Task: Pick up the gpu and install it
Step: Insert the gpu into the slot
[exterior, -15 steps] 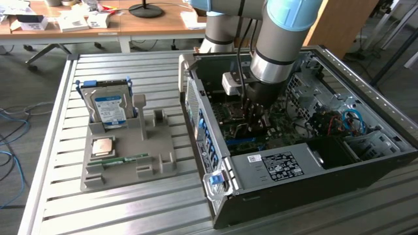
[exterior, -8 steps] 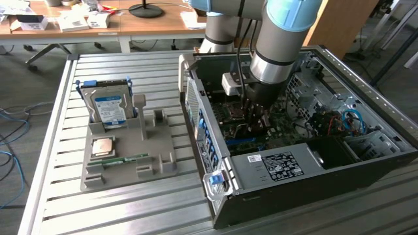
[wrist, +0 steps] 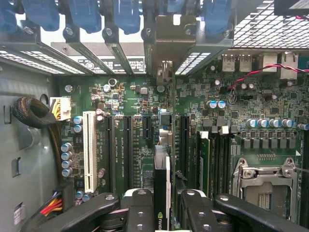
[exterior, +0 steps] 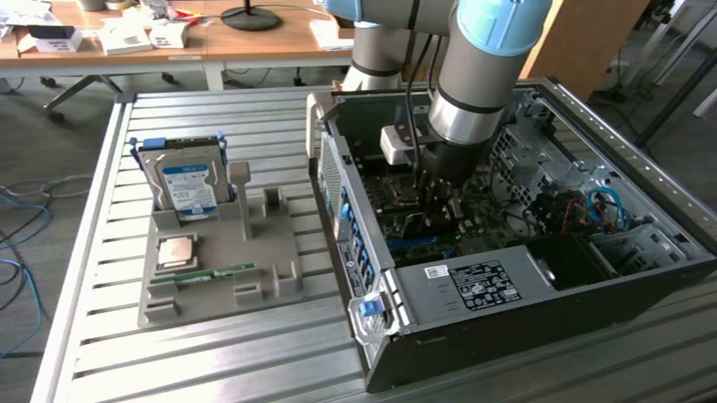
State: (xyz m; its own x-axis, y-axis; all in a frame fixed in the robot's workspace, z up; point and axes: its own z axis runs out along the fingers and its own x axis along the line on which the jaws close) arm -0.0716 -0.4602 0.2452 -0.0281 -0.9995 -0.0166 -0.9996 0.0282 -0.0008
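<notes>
From the exterior view's left, the slatted metal surface (exterior: 101, 252) carries a grey holder tray (exterior: 218, 269): a silver hard drive (exterior: 187, 188) with a blue-and-white label stands upright at its far end, a square processor chip (exterior: 177, 251) lies flat nearer the front, and a narrow green memory stick (exterior: 213, 274) lies just beside that chip. Further right stands the open computer case (exterior: 505, 277), a row of blue clips (exterior: 353, 227) along its near wall, and my arm (exterior: 482, 75) reaches down into it over the green mainboard (exterior: 421, 227). My gripper (exterior: 439, 195) hangs low above that board. In the wrist view my gripper (wrist: 161, 212) pinches the gpu (wrist: 161, 193), held edge-on between the two black fingers (wrist: 140, 210), its dark edge with a green logo facing the camera. The card points along the mainboard (wrist: 145, 106) toward the silver bracket slot (wrist: 166, 43) in the case wall, between a white expansion slot (wrist: 89, 150) and the memory slots (wrist: 217, 159), with the processor socket (wrist: 263, 183) beyond. I cannot tell whether the card touches a slot.
</notes>
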